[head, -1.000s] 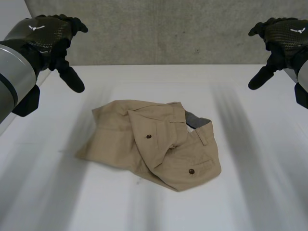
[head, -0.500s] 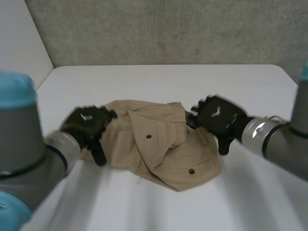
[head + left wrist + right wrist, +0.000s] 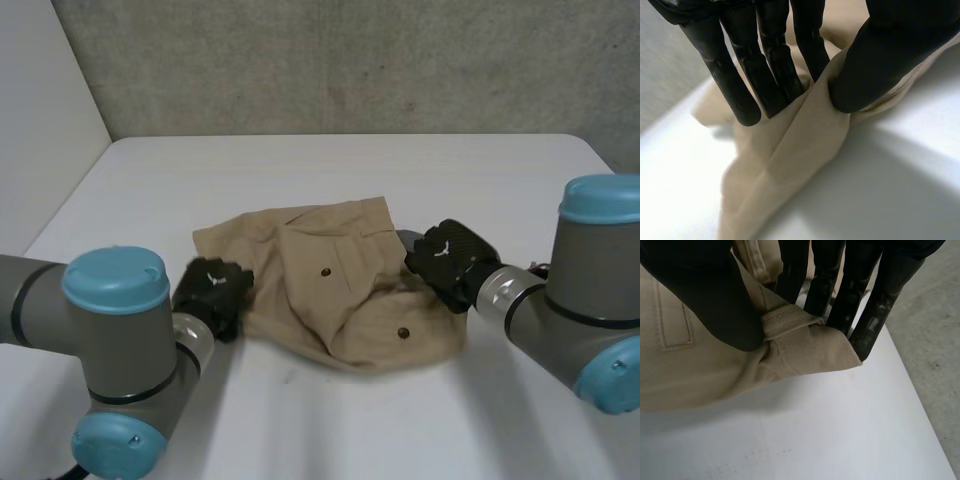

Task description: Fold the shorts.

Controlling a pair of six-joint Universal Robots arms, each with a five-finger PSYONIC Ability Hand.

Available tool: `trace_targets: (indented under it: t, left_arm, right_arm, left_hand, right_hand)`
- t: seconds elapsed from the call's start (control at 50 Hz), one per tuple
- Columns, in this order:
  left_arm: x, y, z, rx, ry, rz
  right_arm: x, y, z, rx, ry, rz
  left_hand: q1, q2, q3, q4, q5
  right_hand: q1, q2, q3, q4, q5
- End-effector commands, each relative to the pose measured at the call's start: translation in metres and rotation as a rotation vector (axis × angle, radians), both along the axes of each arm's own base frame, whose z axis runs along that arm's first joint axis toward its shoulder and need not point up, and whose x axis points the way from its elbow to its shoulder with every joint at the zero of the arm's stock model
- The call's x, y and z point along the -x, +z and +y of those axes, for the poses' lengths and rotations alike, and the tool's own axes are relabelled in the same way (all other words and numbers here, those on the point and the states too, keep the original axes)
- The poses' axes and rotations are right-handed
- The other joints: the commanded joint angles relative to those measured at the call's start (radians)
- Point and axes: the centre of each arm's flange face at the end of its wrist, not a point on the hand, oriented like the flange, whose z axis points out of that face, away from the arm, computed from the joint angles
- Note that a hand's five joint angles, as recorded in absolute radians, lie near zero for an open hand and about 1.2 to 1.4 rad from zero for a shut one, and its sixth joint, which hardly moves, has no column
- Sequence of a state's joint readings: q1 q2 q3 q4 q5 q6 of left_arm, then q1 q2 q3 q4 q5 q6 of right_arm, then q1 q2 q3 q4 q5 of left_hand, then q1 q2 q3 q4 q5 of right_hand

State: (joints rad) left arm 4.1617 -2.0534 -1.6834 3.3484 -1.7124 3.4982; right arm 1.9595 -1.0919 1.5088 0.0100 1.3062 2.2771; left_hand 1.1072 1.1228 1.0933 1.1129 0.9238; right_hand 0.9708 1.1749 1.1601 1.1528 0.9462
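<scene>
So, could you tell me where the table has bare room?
Bare: the table between shorts and wall, and the near strip between left arm and right arm. Crowded: the shorts' sides, where left hand and right hand pinch them.

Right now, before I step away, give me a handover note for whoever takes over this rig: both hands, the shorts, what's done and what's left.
The left hand is shut on the shorts. Its fingers and thumb pinch a ridge of cloth at the shorts' left edge.
The right hand is shut on the shorts too, pinching a doubled corner of cloth at their right edge.
The shorts lie crumpled in the middle of the table, button pockets facing up.
Done: both grips are set.
Left: probably spread the shorts flat, then fold them. No fold is made yet.
</scene>
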Motion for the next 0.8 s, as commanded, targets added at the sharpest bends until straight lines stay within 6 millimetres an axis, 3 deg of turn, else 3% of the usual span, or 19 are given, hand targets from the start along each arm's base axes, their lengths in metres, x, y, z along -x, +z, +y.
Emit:
trace_targets:
  t: [0.02, 0.14, 0.16, 0.18, 0.26, 0.34, 0.4, 0.44, 0.6, 0.64, 0.72, 0.8]
  left_arm:
    - [-0.004, 0.077, -0.002, 0.254, 0.057, 0.099]
    - [-0.016, 0.157, 0.018, 0.451, 0.057, 0.235]
    - [-0.017, 0.168, 0.022, 0.48, 0.056, 0.254]
    - [-0.021, 0.19, 0.03, 0.539, 0.054, 0.296]
    - [-0.025, 0.243, 0.052, 0.667, 0.005, 0.392]
    - [-0.025, 0.262, 0.06, 0.687, -0.038, 0.409]
    - [-0.019, 0.257, 0.053, 0.653, -0.044, 0.388]
    - [-0.009, 0.237, 0.038, 0.584, -0.047, 0.343]
    - [0.015, 0.147, -0.023, 0.353, -0.013, 0.187]
    - [0.015, 0.12, -0.045, 0.299, 0.018, 0.149]
    - [0.009, 0.084, -0.085, 0.248, 0.079, 0.105]
    - [0.0, 0.067, -0.124, 0.25, 0.148, 0.091]
  right_arm:
    - [0.012, 0.041, 0.017, -0.084, -0.05, -0.04]
    - [0.021, 0.112, 0.033, -0.068, -0.099, -0.176]
    - [0.025, 0.138, 0.035, -0.046, -0.121, -0.243]
    - [0.028, 0.151, 0.035, -0.032, -0.136, -0.285]
    - [0.043, 0.204, 0.029, 0.025, -0.193, -0.492]
    - [0.047, 0.231, 0.026, 0.042, -0.181, -0.611]
    - [0.045, 0.232, 0.025, 0.02, -0.167, -0.638]
    - [0.042, 0.225, 0.023, -0.007, -0.169, -0.64]
    - [0.017, 0.141, -0.011, -0.282, -0.254, -0.646]
    - [0.0, 0.12, -0.009, -0.336, -0.253, -0.649]
    - [-0.029, 0.087, 0.003, -0.42, -0.229, -0.649]
    - [-0.047, 0.056, 0.008, -0.495, -0.215, -0.627]
  left_hand:
    - [0.289, 0.273, 0.303, 0.283, 0.298]
    - [0.289, 0.273, 0.303, 0.283, 0.298]
    - [0.289, 0.273, 0.303, 0.283, 0.298]
    - [0.289, 0.273, 0.303, 0.283, 0.298]
    - [0.289, 0.273, 0.303, 0.283, 0.298]
    - [0.289, 0.273, 0.303, 0.283, 0.298]
    - [0.289, 0.273, 0.303, 0.283, 0.298]
    - [0.289, 0.273, 0.303, 0.283, 0.298]
    - [0.289, 0.273, 0.303, 0.283, 0.298]
    - [0.289, 0.273, 0.303, 0.283, 0.298]
    - [0.284, 0.268, 0.298, 0.278, 0.293]
    - [0.152, 0.137, 0.166, 0.147, 0.161]
  right_hand:
    - [0.425, 0.221, 0.236, 0.243, 0.276]
    - [0.425, 0.221, 0.236, 0.243, 0.276]
    - [0.425, 0.221, 0.236, 0.243, 0.276]
    - [0.425, 0.221, 0.236, 0.243, 0.276]
    - [0.425, 0.221, 0.236, 0.243, 0.276]
    - [0.425, 0.221, 0.236, 0.243, 0.276]
    - [0.425, 0.221, 0.236, 0.243, 0.276]
    - [0.425, 0.221, 0.236, 0.243, 0.276]
    - [0.425, 0.221, 0.236, 0.243, 0.276]
    - [0.425, 0.221, 0.236, 0.243, 0.276]
    - [0.425, 0.221, 0.236, 0.243, 0.276]
    - [0.425, 0.221, 0.236, 0.243, 0.276]
